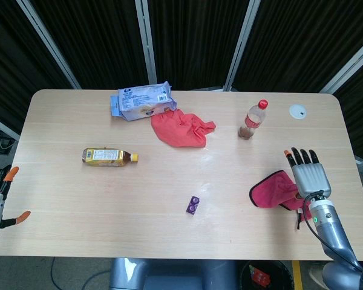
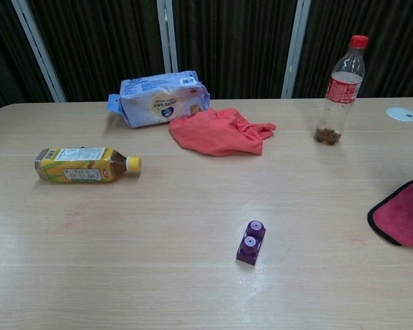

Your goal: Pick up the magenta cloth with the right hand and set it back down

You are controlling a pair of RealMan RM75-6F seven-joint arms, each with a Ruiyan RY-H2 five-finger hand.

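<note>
Now the right hand [image 1: 310, 176] is hovering fingers spread, holding nothing, just beside the magenta cloth [image 1: 272, 189]; it should be lifting clear without snagging.

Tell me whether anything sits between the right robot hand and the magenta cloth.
Nothing visible does. The right robot hand is right beside the magenta cloth, at its right edge, fingers spread. The purple block and the upright soda bottle lie well clear of both.

Light wooden table [image 1: 78, 199], dark ribbed wall panels [image 1: 193, 36] behind, pale metal struts [image 1: 146, 39]
</note>
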